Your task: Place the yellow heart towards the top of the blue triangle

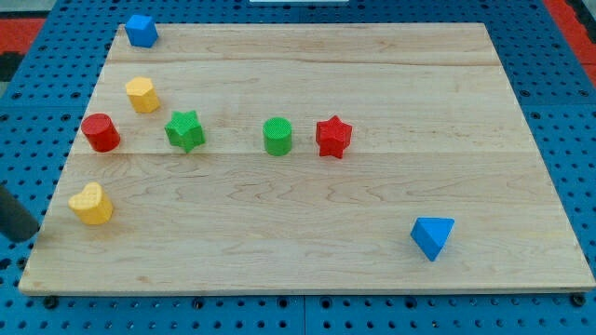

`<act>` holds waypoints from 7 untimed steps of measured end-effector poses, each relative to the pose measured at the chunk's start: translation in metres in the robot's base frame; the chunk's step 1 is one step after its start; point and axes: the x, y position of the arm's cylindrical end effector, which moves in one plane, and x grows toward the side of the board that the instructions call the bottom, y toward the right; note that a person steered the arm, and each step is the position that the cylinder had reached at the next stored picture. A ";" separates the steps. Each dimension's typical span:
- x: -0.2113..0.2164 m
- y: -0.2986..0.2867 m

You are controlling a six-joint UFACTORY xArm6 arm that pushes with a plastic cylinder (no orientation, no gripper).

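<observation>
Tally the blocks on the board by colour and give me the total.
Blue: 2, the blue cube and blue triangle
Yellow: 2, the yellow heart and yellow hexagon
Red: 2, the red cylinder and red star
Green: 2, the green star and green cylinder
Total: 8

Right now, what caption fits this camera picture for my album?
My tip is moving just left of the yellow heart, far from the blue triangle at the board's bottom right.
</observation>
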 end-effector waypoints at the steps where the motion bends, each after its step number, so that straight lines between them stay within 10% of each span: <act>1: -0.028 0.070; 7: -0.076 0.185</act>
